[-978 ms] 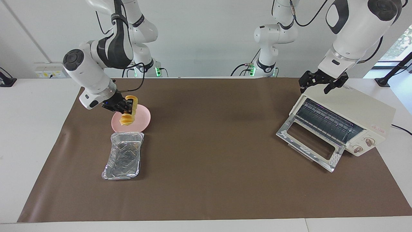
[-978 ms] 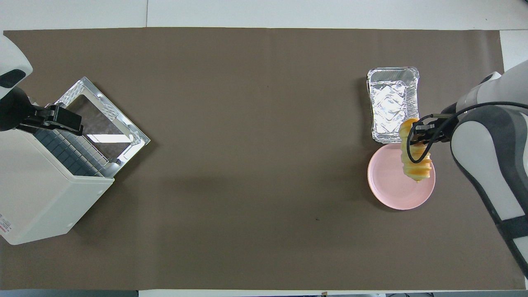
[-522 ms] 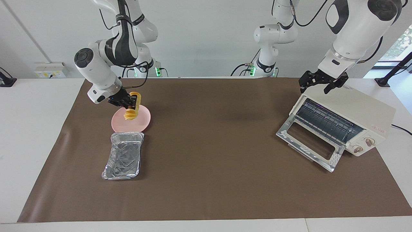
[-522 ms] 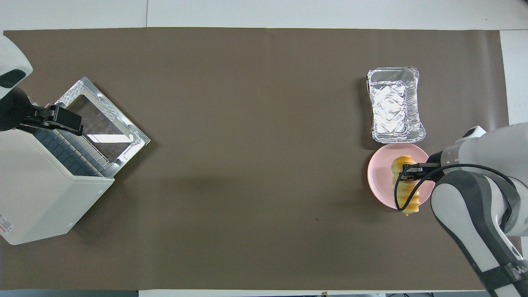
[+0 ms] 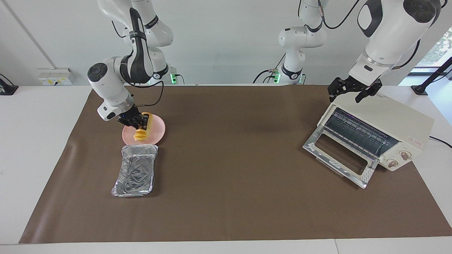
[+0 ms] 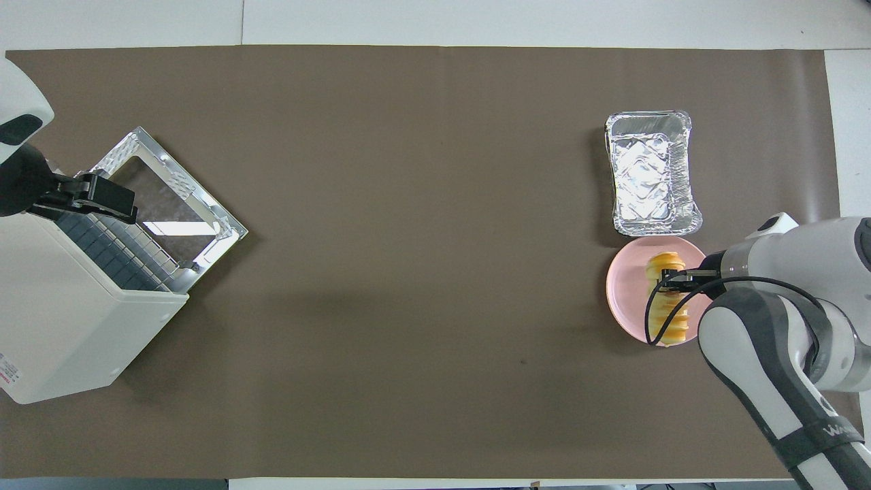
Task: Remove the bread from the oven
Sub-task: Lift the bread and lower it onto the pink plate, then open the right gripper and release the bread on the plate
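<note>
The right gripper (image 5: 140,121) clamps the bread (image 5: 143,129) low over the pink plate (image 5: 157,132), its forearm slanting down from a raised elbow. The left gripper (image 5: 354,91) hangs with fingers spread over the oven (image 5: 395,121), whose door lies open, forearm angled steeply down.

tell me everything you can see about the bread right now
The bread is a long golden yellow-orange loaf with crosswise ridges like joined slices. It is out of the oven, at the right arm's end of the table, gripped partway along its length by the right pincer. It hangs tilted over the pink plate, lower end close to it; contact cannot be told.
</note>
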